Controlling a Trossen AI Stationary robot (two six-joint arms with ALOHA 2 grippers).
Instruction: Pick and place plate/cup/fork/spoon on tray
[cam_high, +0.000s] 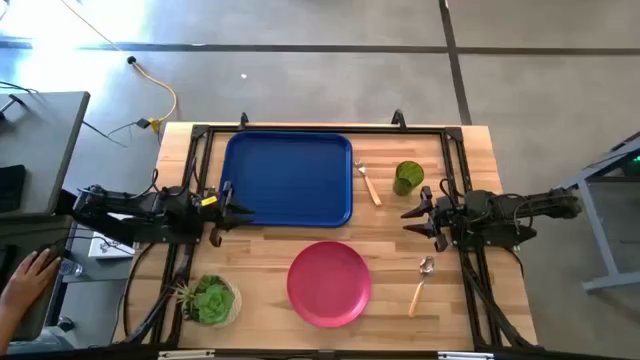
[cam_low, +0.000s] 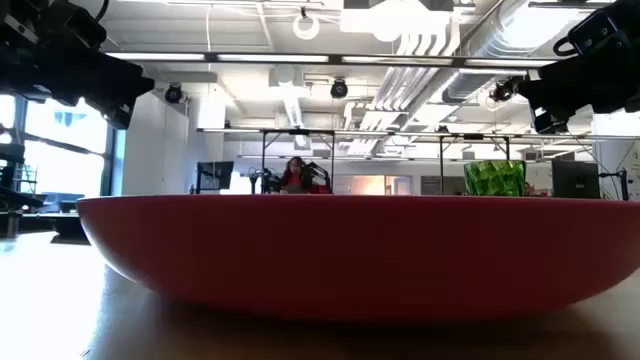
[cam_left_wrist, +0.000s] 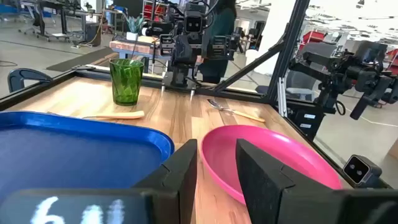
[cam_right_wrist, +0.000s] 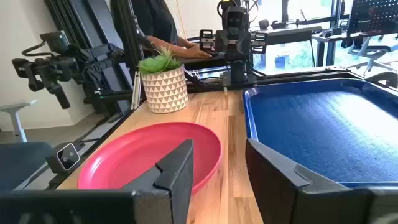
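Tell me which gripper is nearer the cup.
Right. The right gripper hangs open just beside the cup, empty. The left gripper, also open, sits over the tray's far edge, across the tray from it.

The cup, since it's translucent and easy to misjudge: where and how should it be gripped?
Grip the cup across its side wall, level from the right gripper side. It stands upright on the table, with the fork lying on its other side.

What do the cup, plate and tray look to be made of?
The cup looks like translucent green plastic or glass with a faceted wall; which one is unclear. The plate seems smooth pink-red plastic with a soft sheen. The tray looks like dark-blue plastic with a finely textured floor and raised rim.
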